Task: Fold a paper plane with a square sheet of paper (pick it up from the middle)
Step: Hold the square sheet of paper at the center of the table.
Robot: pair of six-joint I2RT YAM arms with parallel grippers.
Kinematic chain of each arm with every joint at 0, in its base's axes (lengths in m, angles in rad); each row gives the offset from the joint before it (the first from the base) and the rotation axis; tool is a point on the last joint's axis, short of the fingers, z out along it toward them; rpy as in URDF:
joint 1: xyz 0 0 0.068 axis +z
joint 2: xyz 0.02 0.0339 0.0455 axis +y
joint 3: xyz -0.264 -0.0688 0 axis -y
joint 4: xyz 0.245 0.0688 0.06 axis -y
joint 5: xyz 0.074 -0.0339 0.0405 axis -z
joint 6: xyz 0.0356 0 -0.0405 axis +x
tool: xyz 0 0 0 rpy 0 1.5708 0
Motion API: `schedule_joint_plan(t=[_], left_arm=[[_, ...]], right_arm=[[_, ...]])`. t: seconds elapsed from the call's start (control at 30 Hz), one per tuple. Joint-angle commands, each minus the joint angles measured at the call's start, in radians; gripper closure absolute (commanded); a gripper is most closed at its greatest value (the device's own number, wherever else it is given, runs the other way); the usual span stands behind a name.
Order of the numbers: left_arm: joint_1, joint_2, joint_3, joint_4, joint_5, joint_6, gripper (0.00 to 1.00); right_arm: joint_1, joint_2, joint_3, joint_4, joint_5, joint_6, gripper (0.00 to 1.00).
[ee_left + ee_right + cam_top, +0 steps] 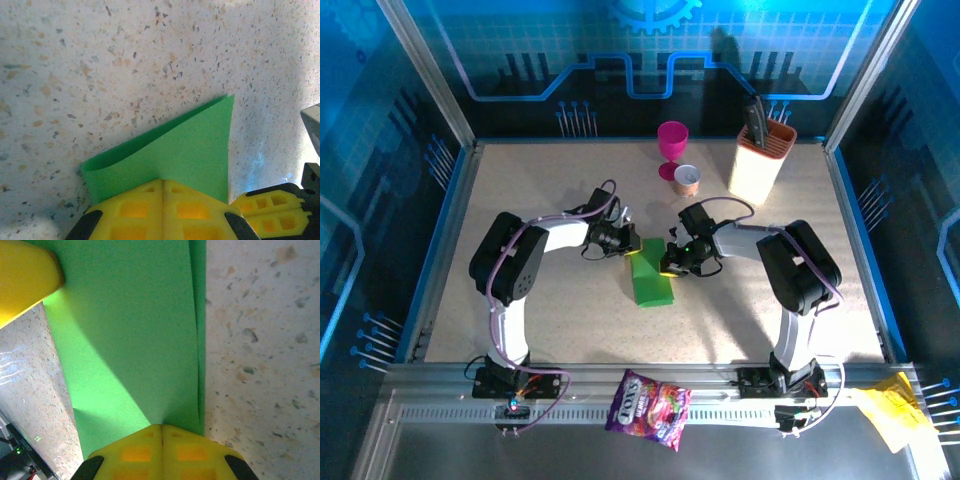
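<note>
Looking down from the top camera, the square sheet of paper (652, 280) sits at the centre of the frame, already doubled over into a bright green oblong. Its upper end is caught between the two arms and its lower end reaches toward the bottom of the frame over the speckled tabletop (520, 200). The left gripper (626, 241) comes in from the left and the right gripper (674, 259) from the right, and they nearly meet at the paper. A pink goblet (672, 143), a small cup (687, 180) and a knife block (761, 160) stand close together near the upper edge. A purple snack bag (648, 402) and some crumpled yellow paper (891, 415) lie on the rail at the bottom.

From the left wrist, the left gripper (162, 189) has its yellow pads pressed together on the sheet (192, 145), which rises out of them to a point at upper right. The fold at the lower left is a soft, rounded loop, not a sharp crease.

From the right wrist, the right gripper (161, 432) likewise pinches the sheet (130, 340). Two layers run up the frame, and their right edges are slightly out of line.

I would say an early fold is in hand, formed but not yet creased. The next move probably calls for squaring the two layers and then pressing the rounded fold flat against the tabletop without letting the thin paper slip or buckle.
</note>
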Motion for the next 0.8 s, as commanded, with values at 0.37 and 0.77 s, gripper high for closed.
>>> schedule_joint_plan(t=[0.37,0.77], left_arm=[[0.021,0.027,0.017,0.007,-0.016,-0.016,0.98],[0.018,-0.075,0.003,-0.029,0.027,0.000,0.97]], right_arm=[[0.017,0.059,-0.029,-0.084,0.054,-0.011,1.00],[0.017,0.062,-0.031,-0.082,0.054,-0.011,1.00]])
